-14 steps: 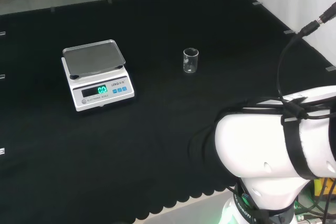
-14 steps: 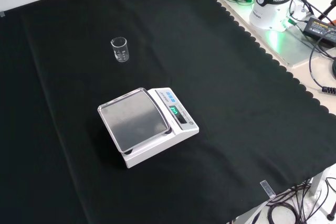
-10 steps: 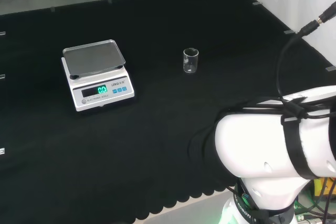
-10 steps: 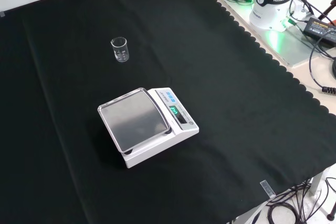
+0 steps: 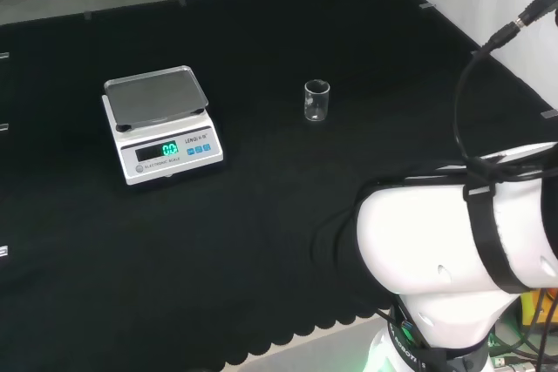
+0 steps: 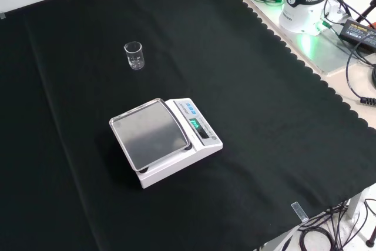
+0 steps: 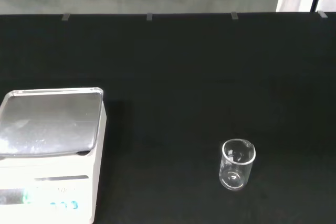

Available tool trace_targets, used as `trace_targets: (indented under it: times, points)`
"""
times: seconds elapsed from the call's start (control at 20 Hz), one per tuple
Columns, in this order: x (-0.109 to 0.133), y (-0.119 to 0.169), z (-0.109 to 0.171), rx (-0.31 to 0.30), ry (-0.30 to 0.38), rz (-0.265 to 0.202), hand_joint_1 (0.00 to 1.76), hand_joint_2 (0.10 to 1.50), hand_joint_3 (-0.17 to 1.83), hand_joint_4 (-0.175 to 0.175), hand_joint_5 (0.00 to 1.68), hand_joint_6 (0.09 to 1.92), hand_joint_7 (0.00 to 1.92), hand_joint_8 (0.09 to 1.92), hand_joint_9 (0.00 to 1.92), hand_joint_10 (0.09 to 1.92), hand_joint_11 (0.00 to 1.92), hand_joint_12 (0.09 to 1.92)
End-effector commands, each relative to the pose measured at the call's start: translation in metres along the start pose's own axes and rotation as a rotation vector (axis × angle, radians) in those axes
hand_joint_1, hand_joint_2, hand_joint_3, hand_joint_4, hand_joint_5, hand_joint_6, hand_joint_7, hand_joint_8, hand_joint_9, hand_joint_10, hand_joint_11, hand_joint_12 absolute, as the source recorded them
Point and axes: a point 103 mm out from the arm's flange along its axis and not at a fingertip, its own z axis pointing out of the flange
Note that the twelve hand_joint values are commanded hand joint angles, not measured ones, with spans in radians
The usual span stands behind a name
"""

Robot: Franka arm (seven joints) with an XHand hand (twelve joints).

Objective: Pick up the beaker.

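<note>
On black cloth (image 6: pixel 264 116), upright clear cylindrical beaker (image 6: pixel 134 55).

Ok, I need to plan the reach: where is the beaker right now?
The beaker stands upright on the black cloth, apart from the scale and to its right in the head view; in the front view it stands farther off.

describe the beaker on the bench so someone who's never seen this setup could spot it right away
Start from the black cloth that covers the bench, and find the white scale with its lit green display. In the front view the beaker stands upright on the bare cloth farther off, apart from the scale. It is a small clear cup, open at the top and seemingly empty, the one see-through thing there.
</note>
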Motion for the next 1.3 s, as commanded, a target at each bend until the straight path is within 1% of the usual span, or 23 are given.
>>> trace_targets:
  times: [0.05,0.1,0.25,0.5,0.75,0.9,1.15,1.3]
  points:
    - [0.016,0.007,0.004,-0.005,0.015,-0.013,0.29,1.04,-0.08,0.014,0.00,0.09,0.00,0.20,0.00,0.20,0.00,1.25]
    - [0.014,0.010,0.006,0.000,0.015,-0.011,0.29,1.04,-0.08,0.013,0.00,0.09,0.00,0.21,0.00,0.20,0.00,1.25]
    - [0.005,0.019,0.013,0.007,0.036,-0.026,0.28,1.04,-0.08,0.013,0.00,0.09,0.00,0.21,0.00,0.21,0.00,1.25]
    - [0.004,0.044,0.029,0.025,0.083,-0.046,0.28,1.04,-0.08,0.013,0.00,0.09,0.00,0.21,0.00,0.21,0.00,1.26]
    - [-0.010,0.066,0.048,0.042,0.135,-0.064,0.28,1.04,-0.08,0.012,0.00,0.09,0.00,0.22,0.00,0.21,0.00,1.26]
    - [-0.021,0.083,0.065,0.061,0.164,-0.066,0.28,1.04,-0.08,0.009,0.00,0.09,0.00,0.23,0.00,0.22,0.00,1.25]
    - [-0.027,0.116,0.104,0.096,0.214,-0.075,0.29,1.03,-0.08,0.004,0.00,0.09,0.00,0.26,0.00,0.23,0.00,1.25]
    - [-0.037,0.135,0.125,0.114,0.255,-0.077,0.29,1.03,-0.08,0.002,0.00,0.09,0.00,0.27,0.00,0.24,0.00,1.25]
